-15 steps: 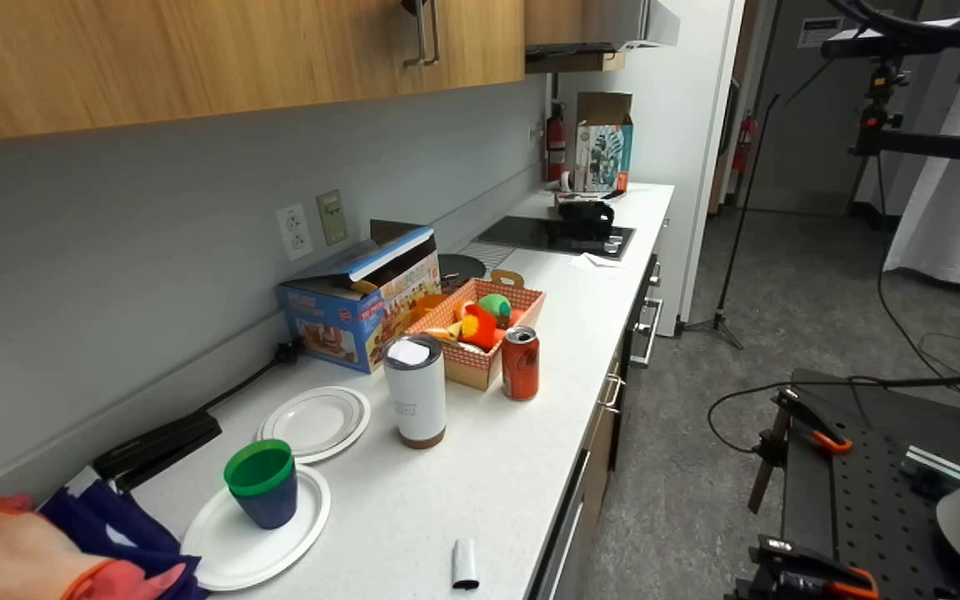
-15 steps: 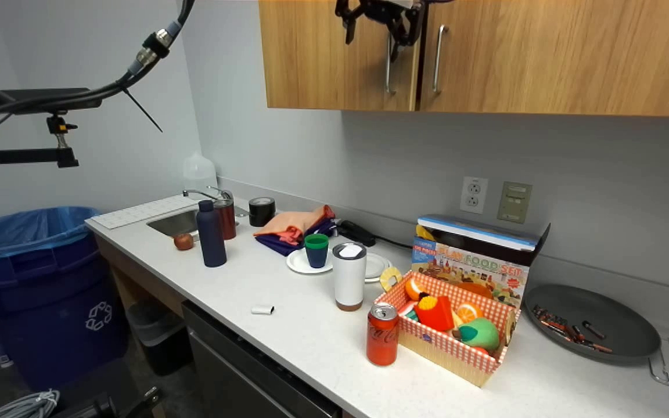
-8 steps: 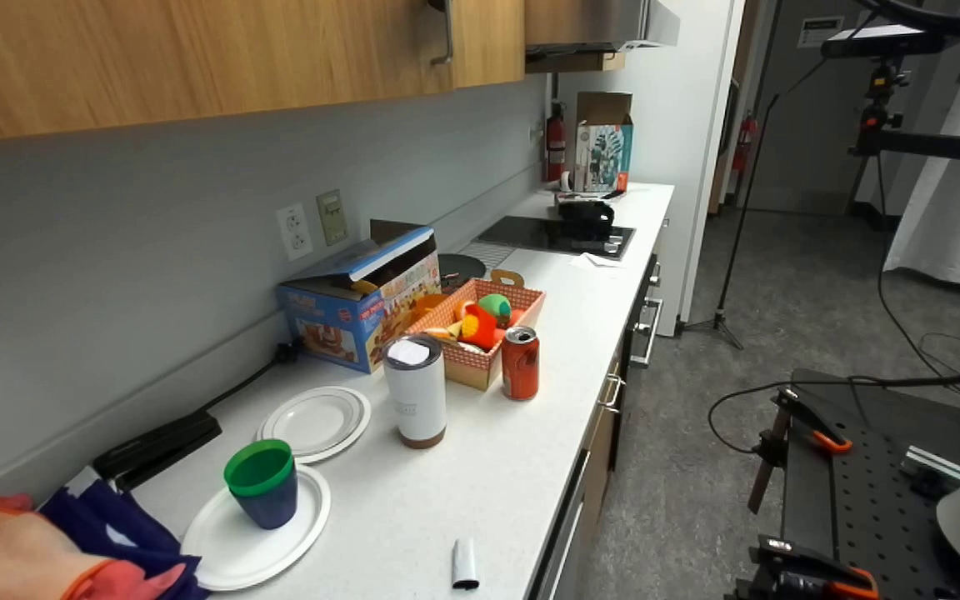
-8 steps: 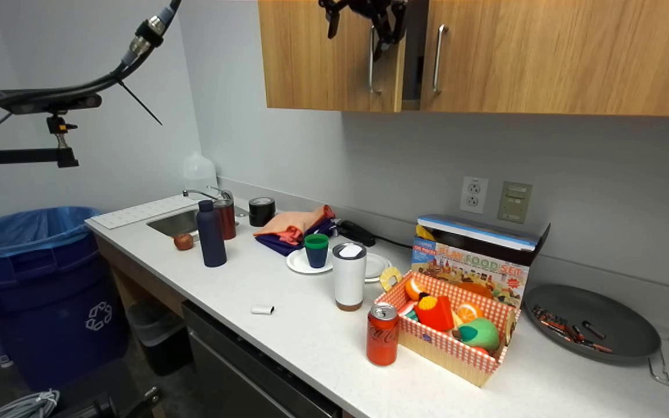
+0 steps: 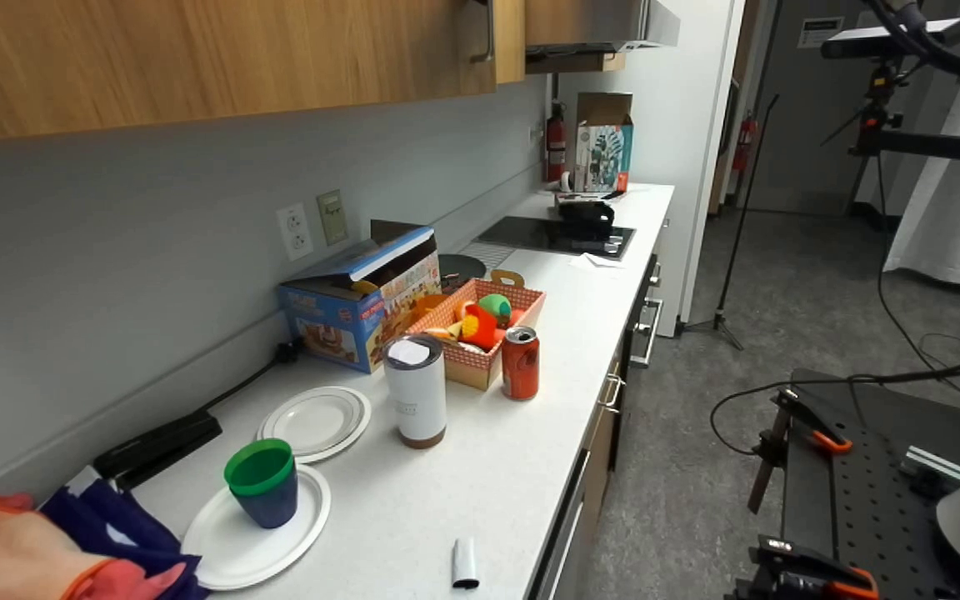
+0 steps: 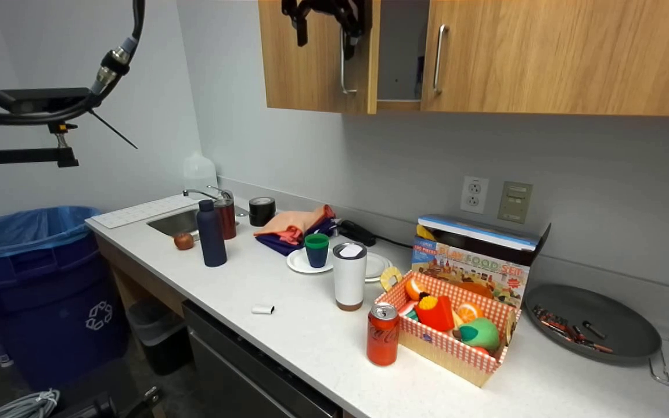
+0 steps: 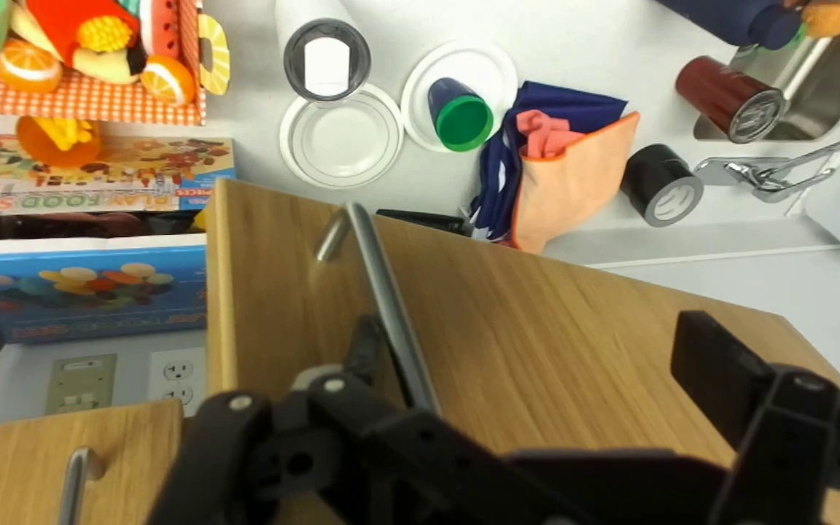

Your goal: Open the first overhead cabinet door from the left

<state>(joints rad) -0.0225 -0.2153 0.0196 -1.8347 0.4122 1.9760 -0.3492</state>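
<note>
The left door [image 6: 305,75], above the surface's [image 6: 311,342] back edge, stands swung farther out than a second ago. The gripper [image 6: 326,49]: jaws apart, one finger [image 7: 365,346] behind the handle [image 6: 343,78], nothing clamped. Gap to right door [image 6: 543,58] is wider; opening judged well begun, unfinished. Hard to see: left door's top, cut off; handle's upper end, masked in wrist view; finger contact, unclear; cabinet interior [image 6: 401,52], only a strip.

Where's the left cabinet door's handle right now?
In the wrist view, the handle is just left of centre, near the free edge of the partly open door, with one finger of the open gripper beside it.
</note>
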